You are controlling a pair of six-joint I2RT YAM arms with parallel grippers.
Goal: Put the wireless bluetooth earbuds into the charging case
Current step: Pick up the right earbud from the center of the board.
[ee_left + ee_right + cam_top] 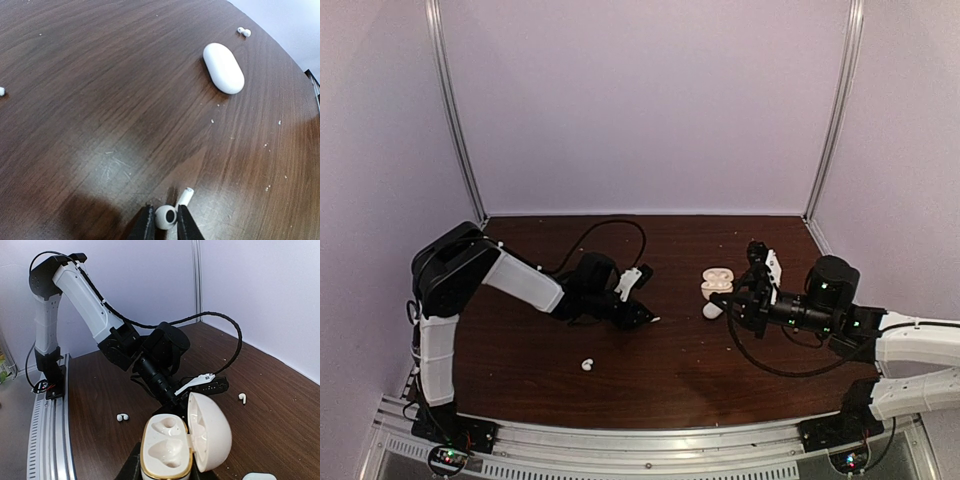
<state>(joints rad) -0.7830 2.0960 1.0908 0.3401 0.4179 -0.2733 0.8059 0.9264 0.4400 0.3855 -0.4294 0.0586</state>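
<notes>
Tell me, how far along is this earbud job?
Barely started. Done: the charging case stands open in the right gripper, but both of its wells look empty. In hand: the left gripper pinches one earbud lying on the table. Left: seating that one in the case, then fetching the loose earbud nearby. A closed case lies untouched.

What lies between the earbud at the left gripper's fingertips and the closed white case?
Only bare tabletop with a few pale specks separates the earbud from the closed case, seen in the left wrist view.
</notes>
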